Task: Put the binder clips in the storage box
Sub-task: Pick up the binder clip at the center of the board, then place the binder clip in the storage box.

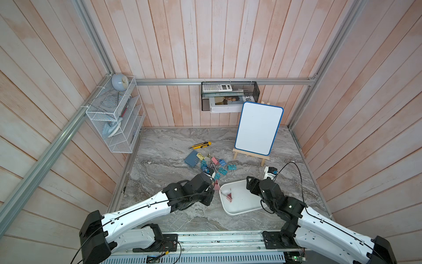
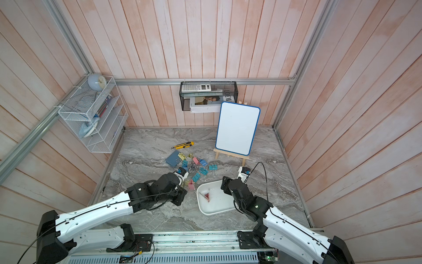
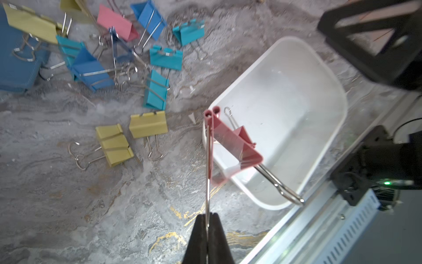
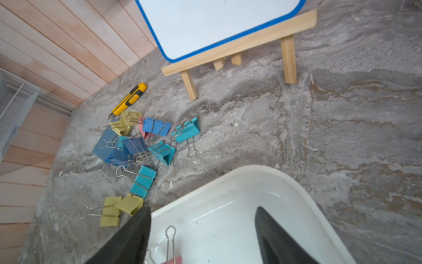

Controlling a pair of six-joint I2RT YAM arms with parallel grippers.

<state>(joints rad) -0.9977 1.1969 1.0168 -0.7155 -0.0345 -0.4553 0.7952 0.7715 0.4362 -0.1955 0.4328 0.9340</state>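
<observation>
The left gripper (image 3: 207, 217) is pinched tight on the silver wire handle of a pastel pink folded-metal binder clip (image 3: 235, 146), which seems to dangle at the rim of the shallow white plastic storage box (image 3: 296, 102) (another pink clip (image 1: 229, 196) lies inside). The right gripper (image 4: 203, 237) hovers over the box, jaws apart. The other pastel binder clips (image 4: 134, 146) lie scattered on the grey marble-patterned tabletop (image 1: 159, 160).

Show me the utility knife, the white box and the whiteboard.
knife (image 4: 130, 99): right wrist view, mid handle.
box (image 3: 296, 91): left wrist view, bare floor.
whiteboard (image 1: 259, 128): a top view, white face.
</observation>
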